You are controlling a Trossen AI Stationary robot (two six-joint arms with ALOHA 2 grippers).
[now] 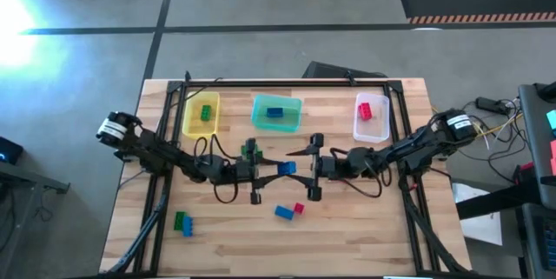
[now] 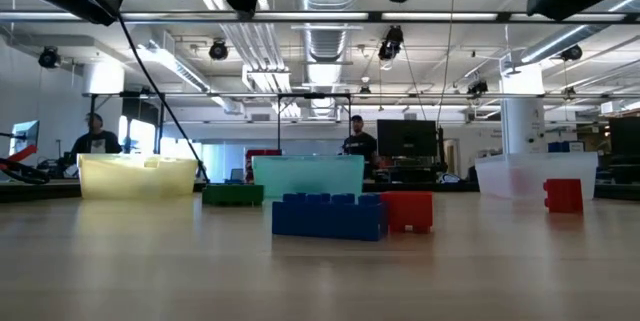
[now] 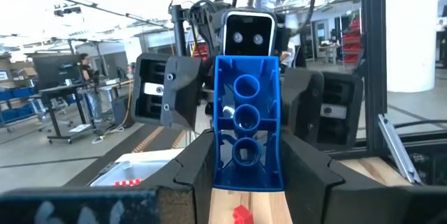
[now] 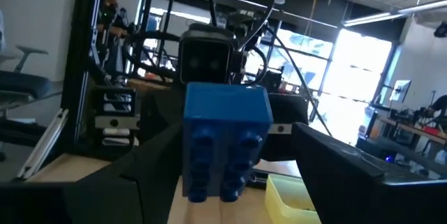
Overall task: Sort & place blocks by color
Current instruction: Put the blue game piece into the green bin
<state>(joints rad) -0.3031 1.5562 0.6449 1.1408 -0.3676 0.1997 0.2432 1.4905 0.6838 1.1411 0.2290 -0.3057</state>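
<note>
A blue block [image 1: 287,168] hangs in the air over the table's middle, between my two grippers, which face each other. My left gripper [image 1: 276,170] [image 3: 246,161] is shut on it. The block's hollow underside [image 3: 244,119] faces the left wrist camera and its studs [image 4: 222,158] face the right one. My right gripper [image 1: 311,168] [image 4: 234,172] is open, one finger on either side of the block's studded face. Loose blocks lie on the table: blue [image 1: 284,212] [image 2: 328,214], red [image 1: 299,208] [image 2: 407,211], and a green one [image 1: 181,220] beside a blue one [image 1: 188,229]. My left gripper pinches the blue block between its two fingers [image 3: 192,165], on the block's two long sides. The fingers come level from the table's left and lie across the block. It is lifted clear, upright on end with its studs toward the right arm.
Three bins stand in a row at the far side: yellow [image 1: 188,116] with a green block [image 1: 207,112], teal [image 1: 261,114] with a blue block [image 1: 275,112], clear [image 1: 375,127] with a red block [image 1: 366,109]. Another green block [image 1: 252,149] sits by the left gripper.
</note>
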